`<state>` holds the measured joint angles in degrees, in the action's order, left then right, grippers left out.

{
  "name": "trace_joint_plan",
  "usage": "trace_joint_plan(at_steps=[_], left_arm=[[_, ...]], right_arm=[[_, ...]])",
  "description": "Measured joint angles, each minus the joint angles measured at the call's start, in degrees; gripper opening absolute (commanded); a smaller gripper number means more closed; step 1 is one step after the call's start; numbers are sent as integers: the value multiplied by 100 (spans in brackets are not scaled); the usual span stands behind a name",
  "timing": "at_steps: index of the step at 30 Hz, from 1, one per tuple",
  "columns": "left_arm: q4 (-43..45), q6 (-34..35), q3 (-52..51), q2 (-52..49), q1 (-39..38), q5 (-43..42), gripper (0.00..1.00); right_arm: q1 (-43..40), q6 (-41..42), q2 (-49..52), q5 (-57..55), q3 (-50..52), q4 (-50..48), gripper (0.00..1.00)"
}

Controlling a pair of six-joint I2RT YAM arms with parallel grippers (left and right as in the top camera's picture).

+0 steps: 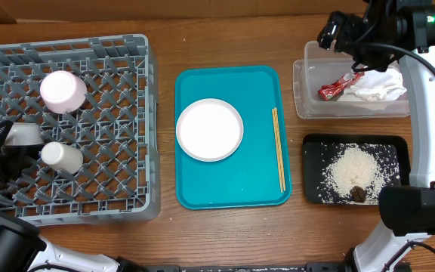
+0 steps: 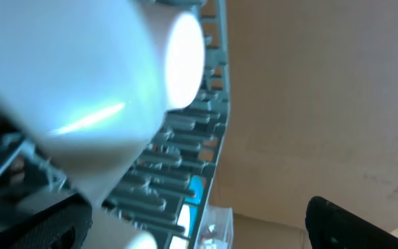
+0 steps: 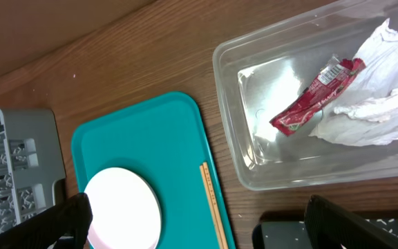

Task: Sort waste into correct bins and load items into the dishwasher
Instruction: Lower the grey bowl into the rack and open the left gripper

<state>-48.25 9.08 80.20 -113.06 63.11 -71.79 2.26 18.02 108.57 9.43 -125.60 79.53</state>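
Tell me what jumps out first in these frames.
The teal tray at the centre of the table draws the eye, with a white plate and chopsticks on it. To its left, a large grey dish rack has pale cups in it. At right, a clear tub holds a red wrapper and napkin, above a black tray strewn with rice.

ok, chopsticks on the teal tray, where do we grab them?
The chopsticks lie flat, together, near the right edge of the teal tray, too thin to get under sideways. Probably grip mid-length, straight down from above, fingers straddling the pair.
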Motion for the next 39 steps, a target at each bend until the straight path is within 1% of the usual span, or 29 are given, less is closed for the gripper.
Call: trace_joint_plan(at_steps=[2,6,9,10,12,13,14,16,19,22,23,26,30,34,39], left_arm=[[-280,4,15,0,0,232,100],[-986,2,221,13,0,1134,100],[-1432,15,503,153,4,1976,86],[-1567,31,627,236,4,2221,77],[-1727,129,894,448,4,2575,29],[-1770,144,1012,546,4,2686,10],[-1779,164,1147,680,4,2785,4],[-1751,280,1360,940,-2,2962,4],[-1379,446,1545,1309,-81,3324,4],[-1143,511,1600,1438,-385,3886,4],[-1086,549,1600,1432,-542,4199,4],[-927,581,1593,1257,-1093,4964,4],[-841,584,1582,726,-1683,5661,4],[-813,605,1554,170,-1797,6124,4],[-855,684,1517,37,-1668,6520,4]], right_arm=[[2,2,0,0,0,2,100],[2,0,0,0,0,2,100],[2,0,0,0,0,2,100],[0,2,0,0,0,4,100],[2,0,0,0,0,2,100],[2,0,0,0,0,2,100],[2,0,0,0,0,2,100],[2,2,0,0,0,0,100],[2,0,0,-2,0,7,100],[2,2,0,0,0,2,100],[2,2,0,0,0,0,100],[2,0,0,0,0,2,100],[2,-2,0,0,0,2,100],[2,0,0,-2,0,0,100],[2,0,0,-2,0,2,100]])
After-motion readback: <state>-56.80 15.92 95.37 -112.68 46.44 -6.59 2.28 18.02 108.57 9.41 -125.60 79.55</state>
